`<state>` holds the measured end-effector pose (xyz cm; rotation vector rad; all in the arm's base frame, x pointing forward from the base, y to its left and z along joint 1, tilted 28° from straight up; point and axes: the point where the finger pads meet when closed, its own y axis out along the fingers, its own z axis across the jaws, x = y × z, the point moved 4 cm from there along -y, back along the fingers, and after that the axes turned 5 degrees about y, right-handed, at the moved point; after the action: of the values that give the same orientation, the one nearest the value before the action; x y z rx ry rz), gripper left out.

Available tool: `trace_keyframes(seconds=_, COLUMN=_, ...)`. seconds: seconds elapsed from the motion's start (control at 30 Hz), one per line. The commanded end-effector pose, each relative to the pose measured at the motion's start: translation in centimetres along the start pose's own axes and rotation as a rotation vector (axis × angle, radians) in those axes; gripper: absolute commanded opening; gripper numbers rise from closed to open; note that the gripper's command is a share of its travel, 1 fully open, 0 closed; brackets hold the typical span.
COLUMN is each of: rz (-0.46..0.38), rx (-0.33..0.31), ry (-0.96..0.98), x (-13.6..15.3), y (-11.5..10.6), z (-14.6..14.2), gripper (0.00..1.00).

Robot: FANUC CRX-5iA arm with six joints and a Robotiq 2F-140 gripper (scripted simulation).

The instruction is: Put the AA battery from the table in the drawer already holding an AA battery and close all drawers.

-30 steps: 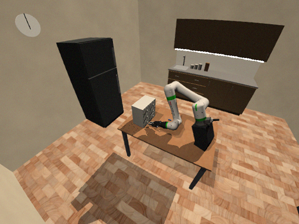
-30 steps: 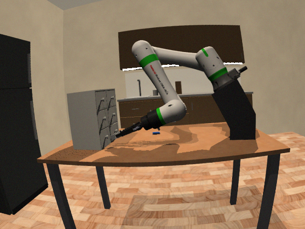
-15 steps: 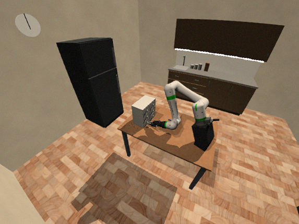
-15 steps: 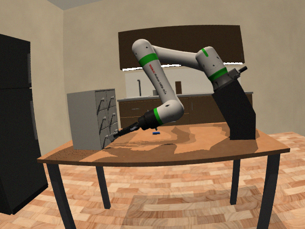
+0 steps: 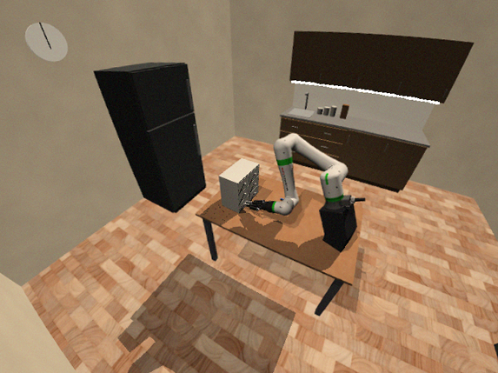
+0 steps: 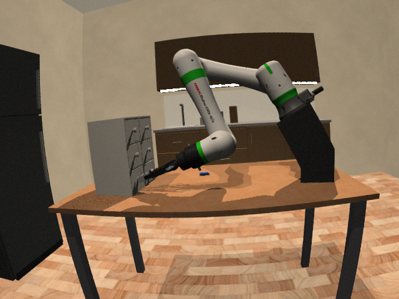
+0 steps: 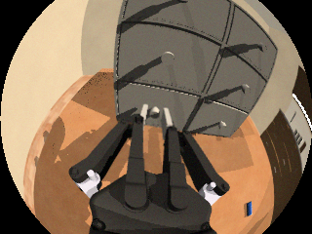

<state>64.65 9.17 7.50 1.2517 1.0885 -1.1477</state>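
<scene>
The small grey chest [image 5: 234, 183] [image 6: 108, 154] [image 7: 191, 31] stands at the table's left end, with two columns of three drawers, all looking pushed in. A small blue AA battery [image 6: 204, 174] [image 7: 249, 209] lies on the table behind my wrist, to the right of the chest. My gripper [image 5: 247, 206] [image 6: 147, 176] [image 7: 154, 112] lies low and slanting downward at the chest's front. Its fingertips stand narrowly apart, one on each side of the small knob [image 7: 155, 111] of the bottom drawer on the left in the wrist view. I cannot see inside any drawer.
The brown table [image 5: 290, 248] [image 6: 257, 193] carries my black base block [image 5: 338, 226] [image 6: 309, 151] at the right end. A black fridge [image 5: 154, 134] stands beyond the chest, and kitchen counters [image 5: 362, 147] run along the back wall.
</scene>
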Motion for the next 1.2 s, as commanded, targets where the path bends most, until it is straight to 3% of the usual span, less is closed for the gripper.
trace_keyframes(seconds=0.0, rz=0.000, rx=0.000, ry=0.000, x=-0.07, y=0.13, z=-0.02, gripper=0.20)
trace_keyframes(seconds=0.87, rz=0.000, rx=0.000, ry=0.000, x=-0.08, y=0.17, z=-0.02, gripper=0.20)
trace_keyframes(seconds=0.9, rz=0.000, rx=0.000, ry=0.000, x=-0.08, y=0.17, z=-0.02, gripper=0.08)
trace_keyframes(seconds=1.17, rz=0.000, rx=0.000, ry=0.000, x=-0.08, y=0.17, z=-0.02, gripper=0.08)
